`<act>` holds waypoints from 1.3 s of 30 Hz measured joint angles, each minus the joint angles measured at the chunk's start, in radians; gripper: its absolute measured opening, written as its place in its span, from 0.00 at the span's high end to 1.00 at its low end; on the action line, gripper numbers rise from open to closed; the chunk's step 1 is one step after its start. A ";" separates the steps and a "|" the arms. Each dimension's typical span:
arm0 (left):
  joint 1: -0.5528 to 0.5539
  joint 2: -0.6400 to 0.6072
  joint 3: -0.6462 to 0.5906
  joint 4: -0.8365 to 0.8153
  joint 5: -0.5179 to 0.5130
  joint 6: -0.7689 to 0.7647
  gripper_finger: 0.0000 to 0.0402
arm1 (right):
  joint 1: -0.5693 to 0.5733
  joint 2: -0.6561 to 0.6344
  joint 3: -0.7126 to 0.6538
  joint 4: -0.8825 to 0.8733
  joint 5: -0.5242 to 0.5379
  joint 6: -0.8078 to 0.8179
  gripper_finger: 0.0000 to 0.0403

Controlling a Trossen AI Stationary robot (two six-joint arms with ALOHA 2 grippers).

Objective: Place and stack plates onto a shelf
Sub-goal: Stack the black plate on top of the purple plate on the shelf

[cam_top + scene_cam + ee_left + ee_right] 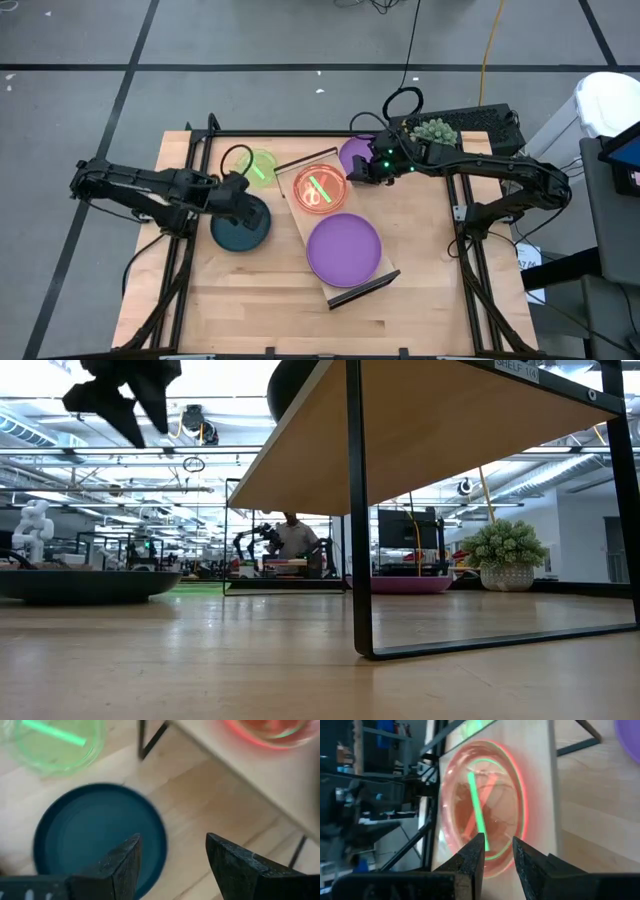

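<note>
The shelf (390, 268) is a light-wood board that stands slantwise on dark legs mid-table. On it lie a large purple plate (343, 250) and a small pink-red plate (320, 188) with a green rim showing inside it (485, 805). On the table lie a dark teal plate (240, 230), a small green plate (258, 165) and a second purple plate (357, 152). My left gripper (172, 865) hangs open well above the teal plate's (95, 835) edge. My right gripper (498, 855) stands slightly open just off the pink-red plate's right rim.
A potted plant (435, 130) and a black device (480, 122) stand at the table's far right edge, with cables behind. The shelf's dark legs (357, 510) reach the tabletop. A person (293, 540) sits far off in the room.
</note>
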 joint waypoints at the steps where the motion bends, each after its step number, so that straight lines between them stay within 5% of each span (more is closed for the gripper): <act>1: 0.024 0.000 0.000 -0.014 0.027 0.014 0.44 | 0.000 -0.002 0.000 0.008 -0.001 -0.007 0.79; 14: 0.368 -0.005 -0.151 -0.048 0.311 0.292 0.44 | 0.002 -0.156 0.000 -0.009 -0.030 -0.070 0.79; 26: 0.598 -0.005 -0.333 0.028 0.344 0.513 0.44 | 0.003 -0.327 0.000 -0.081 -0.030 -0.121 0.79; 39: 0.855 0.003 -0.417 0.114 0.345 0.789 0.44 | 0.003 -0.354 0.000 -0.082 -0.028 -0.168 0.79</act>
